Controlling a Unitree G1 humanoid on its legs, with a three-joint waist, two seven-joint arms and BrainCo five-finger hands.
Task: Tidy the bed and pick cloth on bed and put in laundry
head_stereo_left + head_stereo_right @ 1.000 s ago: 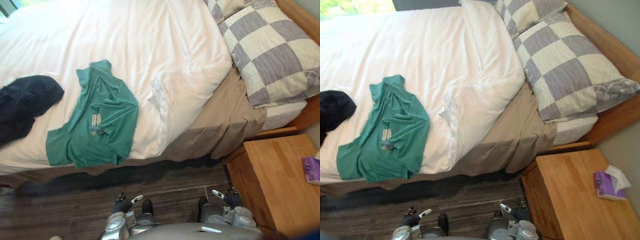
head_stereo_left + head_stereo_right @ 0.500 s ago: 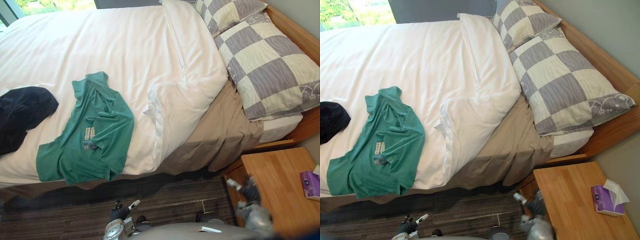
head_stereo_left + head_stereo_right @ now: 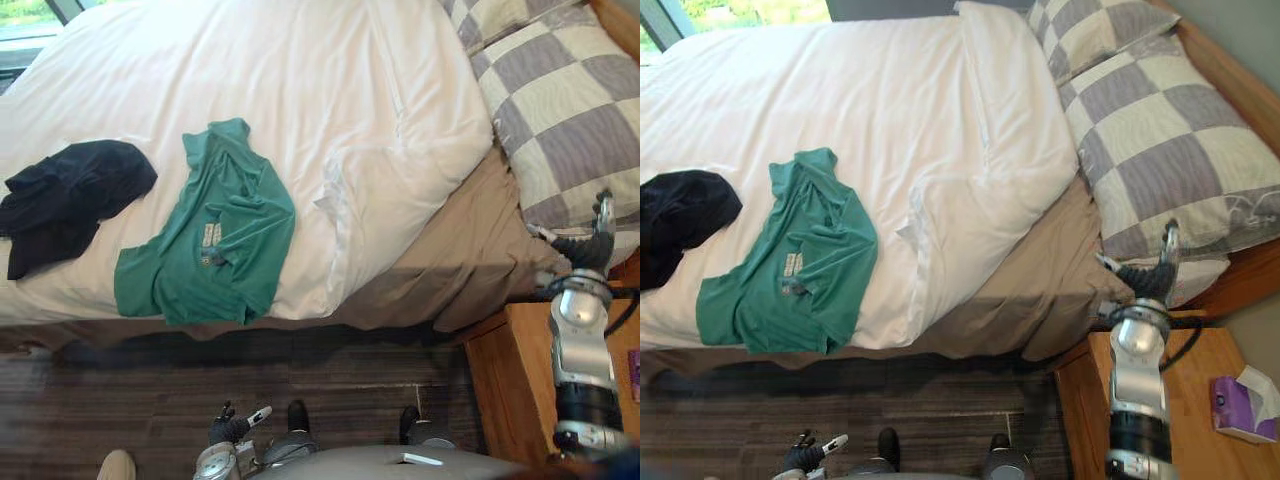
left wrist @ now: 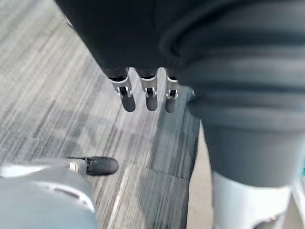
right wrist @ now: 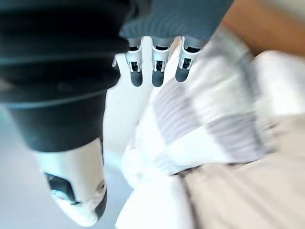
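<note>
Two cloths lie on the bed point(image 3: 300, 80). A green T-shirt point(image 3: 205, 240) is spread flat at the near edge of the white top, its lower hem almost at the drop to the floor point(image 3: 130, 375). A dark cloth point(image 3: 70, 195) is bunched just beside it on the robot's left. Open striped floor runs along the whole near side of the bed.

At the near corner by the checked pillows point(image 3: 570, 110) the white layer is turned back, baring a tan sheet point(image 3: 450, 270) that hangs over the edge. A wooden bedside counter point(image 3: 1200, 420) stands tight against that corner and carries a purple tissue box point(image 3: 1240, 405).

The right hand point(image 3: 1148, 278) is raised between the counter and the lowest pillow, its fingers point(image 5: 157, 76) straight and its thumb apart, holding nothing. It is well apart from both cloths.

The left hand point(image 3: 230, 428) hangs low over the floor, its fingers point(image 4: 151, 100) straight and relaxed, and it too is empty and short of the T-shirt.

The right eye view cuts off the dark cloth at its edge, and both views cut off the far pillow.
</note>
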